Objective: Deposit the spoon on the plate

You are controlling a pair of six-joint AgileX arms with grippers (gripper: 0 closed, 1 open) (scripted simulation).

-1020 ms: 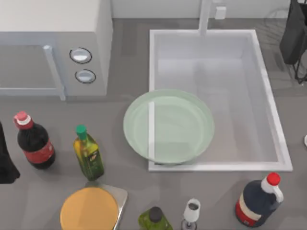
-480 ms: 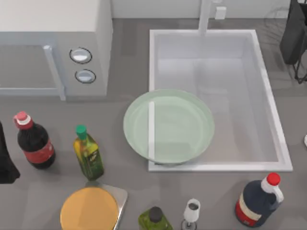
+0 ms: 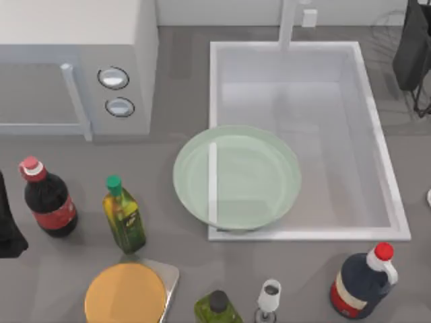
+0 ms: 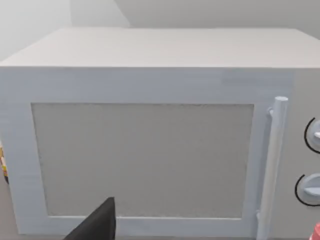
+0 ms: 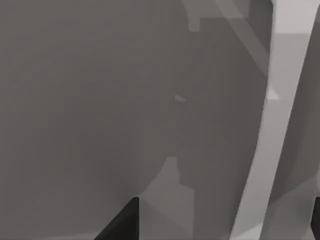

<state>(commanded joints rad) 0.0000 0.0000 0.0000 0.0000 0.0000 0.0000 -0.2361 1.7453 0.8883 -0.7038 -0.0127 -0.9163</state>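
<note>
The plate (image 3: 236, 177) is a large pale-green glassy dish lying across the left rim of the sink (image 3: 379, 145), with nothing on it. The spoon is out of view. My left arm (image 3: 7, 232) is parked at the table's left edge beside the cola bottle; in its wrist view one dark finger (image 4: 97, 227) stands far off to the side, facing the microwave door. My right arm (image 3: 412, 47) is parked at the far right corner. My right gripper (image 5: 220, 225) is open, its two fingertips wide apart over bare grey counter.
A microwave (image 3: 74, 60) fills the back left. A cola bottle (image 3: 47, 202), an oil bottle (image 3: 124, 217), an orange disc on a grey board (image 3: 126, 295), a green bottle (image 3: 217, 308), a glass (image 3: 269, 296) and a dark jug (image 3: 363, 281) line the front. A white sliver (image 3: 428, 196) touches the right edge.
</note>
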